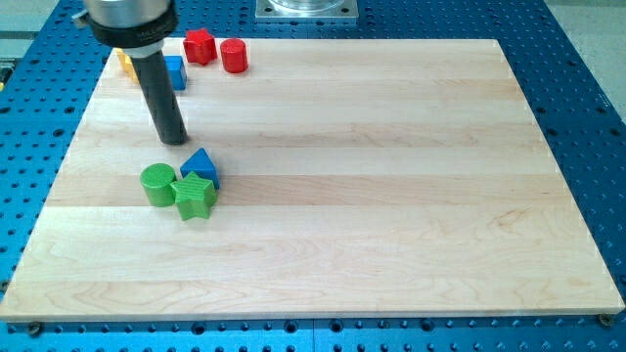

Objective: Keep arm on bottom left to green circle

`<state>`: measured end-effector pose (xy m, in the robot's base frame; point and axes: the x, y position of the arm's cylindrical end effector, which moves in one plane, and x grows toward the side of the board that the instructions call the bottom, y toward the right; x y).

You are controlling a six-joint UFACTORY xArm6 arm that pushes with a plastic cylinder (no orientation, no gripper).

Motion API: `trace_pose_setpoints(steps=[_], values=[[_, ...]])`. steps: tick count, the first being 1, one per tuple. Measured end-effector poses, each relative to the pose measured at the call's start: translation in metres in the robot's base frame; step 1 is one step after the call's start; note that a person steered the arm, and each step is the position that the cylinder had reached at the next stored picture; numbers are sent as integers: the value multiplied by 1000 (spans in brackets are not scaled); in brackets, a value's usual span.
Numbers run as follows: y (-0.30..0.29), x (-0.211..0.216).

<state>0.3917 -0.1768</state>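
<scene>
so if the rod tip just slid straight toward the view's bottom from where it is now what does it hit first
Most likely the blue block, or the green circle just to its left. My tip sits just above that cluster, roughly between the two, so which it touches first is hard to call. The green star-like block lies in front of them.

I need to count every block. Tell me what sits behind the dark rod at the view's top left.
Behind the rod, a blue block and a yellow block peek out; their shapes are mostly covered. My tip stands above the green circle, toward the view's top.
</scene>
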Motion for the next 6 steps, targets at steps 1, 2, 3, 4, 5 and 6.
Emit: trace_pose_setpoints(steps=[1, 2, 3, 4, 5, 6], values=[[21, -4], [-14, 7], [-44, 42], [-44, 92], [-40, 110], [-16, 116]])
